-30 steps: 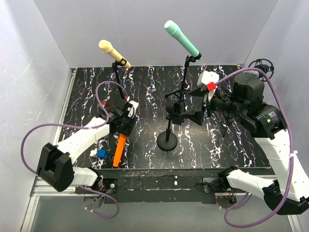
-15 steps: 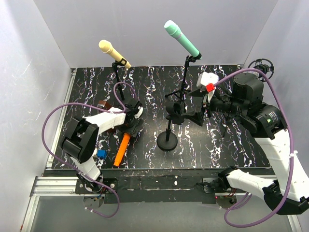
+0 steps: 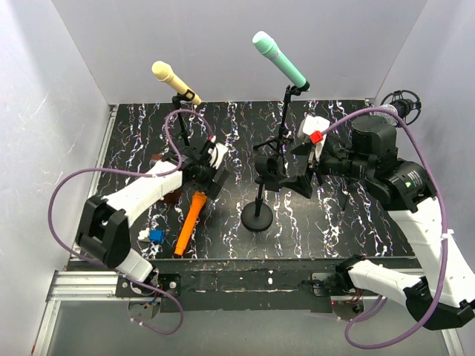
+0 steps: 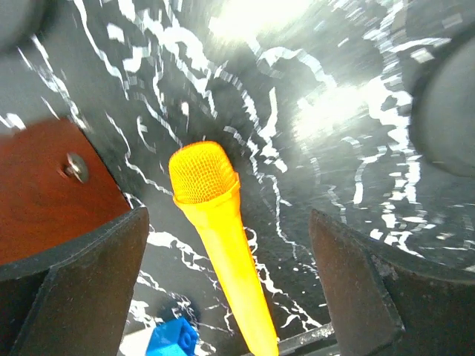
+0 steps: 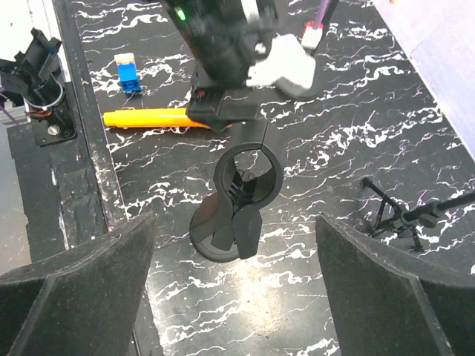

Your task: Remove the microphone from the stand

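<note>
i count four mics: orange mic (image 3: pixel 188 220) lying flat near the front-left edge, yellow mic (image 3: pixel 172 80) and green mic (image 3: pixel 279 59) clipped up at the back, silver mic in the round mount at the back right. left gripper (image 4: pixel 228 216) and right gripper (image 5: pixel 236 222) both spread wide, holding nothing.

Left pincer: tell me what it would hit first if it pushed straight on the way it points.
The left pincer would likely meet the orange microphone, lying flat on the table; its mesh head sits between the open fingers. Depth is unclear, but nothing shows in between.
</note>
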